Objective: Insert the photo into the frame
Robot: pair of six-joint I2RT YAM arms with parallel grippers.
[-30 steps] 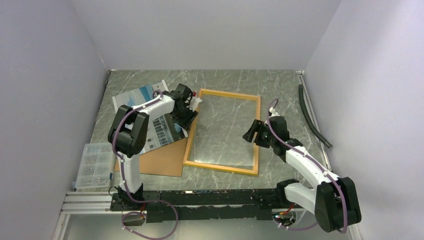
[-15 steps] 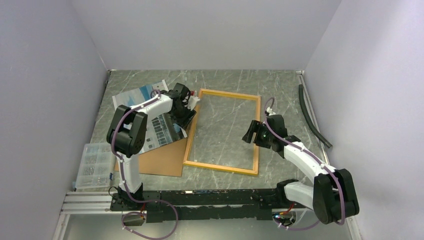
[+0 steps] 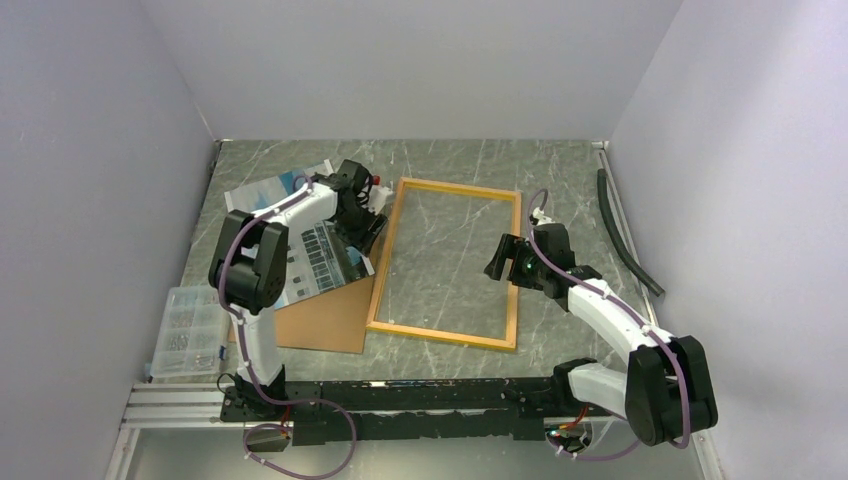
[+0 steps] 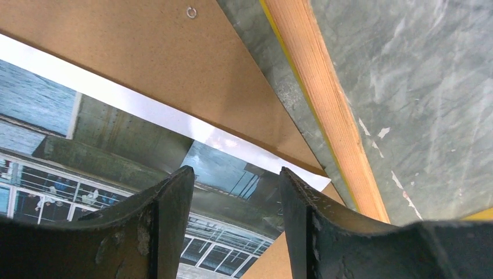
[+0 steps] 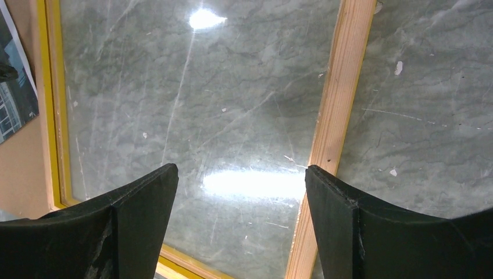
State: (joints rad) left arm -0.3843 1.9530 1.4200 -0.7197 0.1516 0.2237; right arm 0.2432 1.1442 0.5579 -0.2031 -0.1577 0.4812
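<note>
The frame lies flat in the middle of the table, paler wood side up, the marble showing through its pane. The photo lies left of it, partly on a brown backing board. My left gripper is open and empty, low over the photo's corner beside the frame's left rail. In the left wrist view the gripper stands over the photo, with the frame's rail to the right. My right gripper is open and empty over the frame's right rail, with the jaws spanning pane and rail.
A clear plastic parts box sits at the near left. A black hose lies along the right wall. The backing board has a small ring hanger. Walls close in on three sides.
My left gripper has barely moved, still beside the frame's left rail and over the photo. My right gripper has stayed in place over the frame's right rail.
</note>
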